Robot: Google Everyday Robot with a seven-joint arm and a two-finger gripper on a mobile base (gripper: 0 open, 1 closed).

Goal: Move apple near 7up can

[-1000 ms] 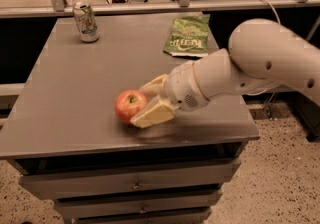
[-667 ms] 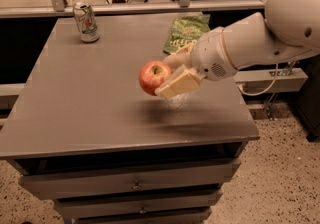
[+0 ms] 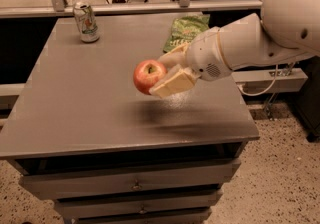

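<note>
Two cream fingers [image 3: 172, 84] of the gripper [image 3: 161, 74] clamp a round red-and-yellow apple [image 3: 147, 75] over the middle of the grey table [image 3: 75, 118], well apart from the silver-white 7up can [image 3: 86, 22] near its far-left corner.

The apple [image 3: 149, 75] is red with a yellowish-orange patch by its stem dimple. The gripper [image 3: 161, 74] clasping it above the middle of the table [image 3: 90, 103] has cream-tan fingers [image 3: 172, 84] on a white arm [image 3: 250, 40]. The table is plain matte grey with a soft dark shadow [image 3: 165, 115] under the apple, and its drawers [image 3: 135, 185] are the same grey. At the table's far left corner the 7up can [image 3: 86, 21] is silver-white with green and red markings, at its far right edge the chip bag [image 3: 185, 30] is green with paler mottled print, and the floor [image 3: 280, 168] beside the table is beige with dark speckles.
</note>
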